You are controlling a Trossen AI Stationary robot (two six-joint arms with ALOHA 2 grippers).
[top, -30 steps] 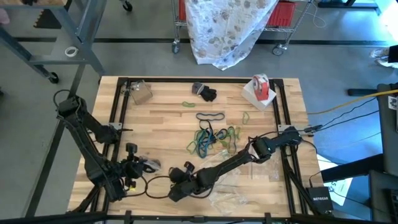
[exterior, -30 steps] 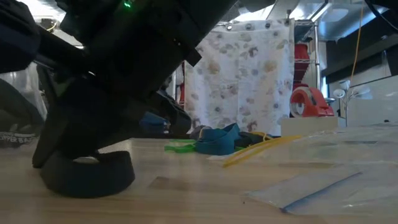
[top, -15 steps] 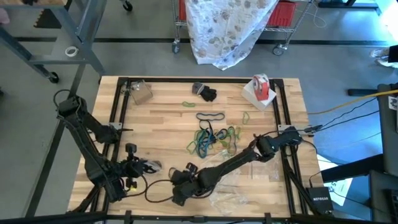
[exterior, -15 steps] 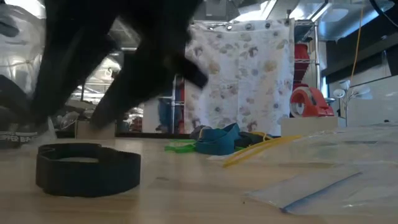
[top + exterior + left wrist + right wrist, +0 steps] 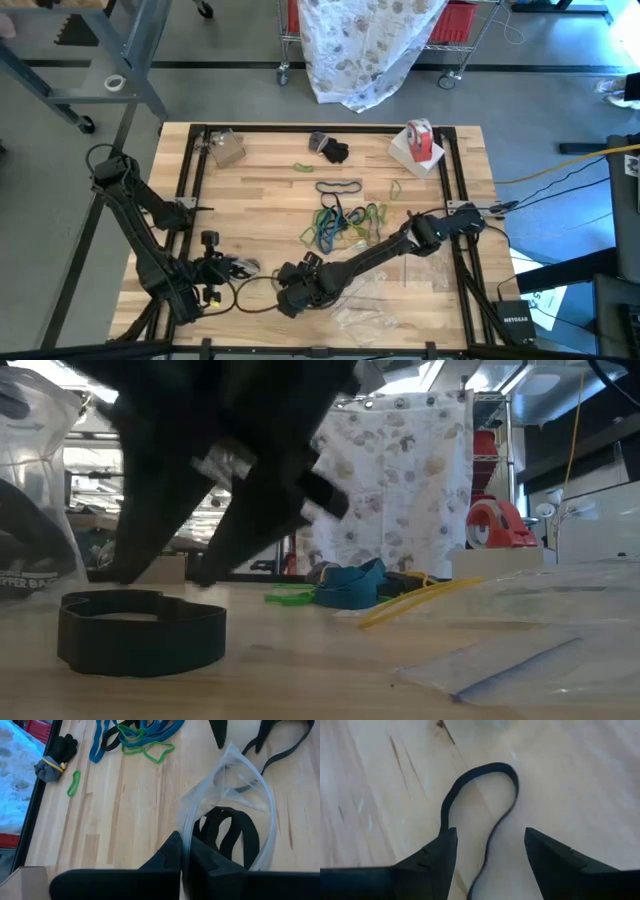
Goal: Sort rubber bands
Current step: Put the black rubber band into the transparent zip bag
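Right claw (image 5: 490,852) has opened, releasing black band (image 5: 480,800).

White letters "NETGEAR" stand on the small black box (image 5: 516,321) on the floor right of the table; other print is only partly readable.

A light wooden plank desk (image 5: 260,190) with a black metal frame carries a tangled heap of teal-blue, green and tan rubber bands (image 5: 342,225) near its middle. A wide black rubber band (image 5: 140,632) lies flat at the front. A red-and-white tape roll (image 5: 420,141) sits on a white box in a far corner. Clear plastic bags (image 5: 365,315) lie along the near edge.
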